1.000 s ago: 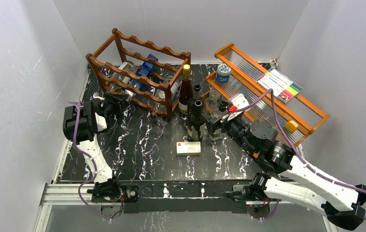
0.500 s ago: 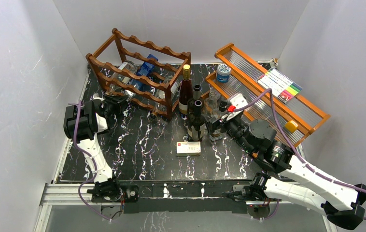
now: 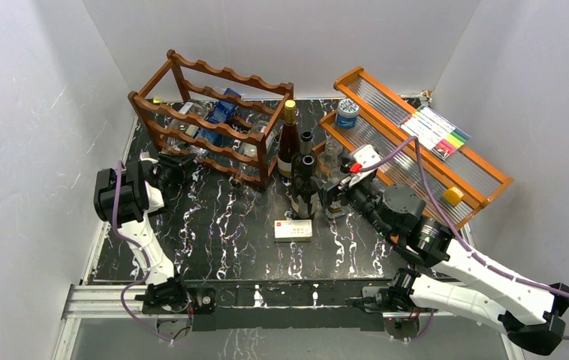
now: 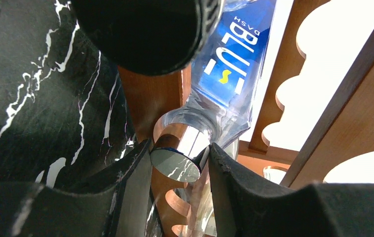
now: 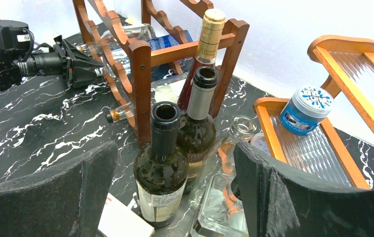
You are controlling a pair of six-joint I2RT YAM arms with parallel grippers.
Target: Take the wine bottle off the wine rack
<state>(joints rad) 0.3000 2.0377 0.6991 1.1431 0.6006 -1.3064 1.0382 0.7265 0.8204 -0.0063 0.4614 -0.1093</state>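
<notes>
Wine bottle (image 4: 229,74) in the wine rack (image 3: 225,73): left claw (image 4: 180,163) pinches its silver cap at lower centre; right claw (image 5: 175,190) gapes wide, empty.

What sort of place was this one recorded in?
Probably a lab robot cell, not a home: plain white walls box in a marble-patterned tabletop, both arms are bolted to a metal rail, and the wine rack and bottles look like staged props.
</notes>
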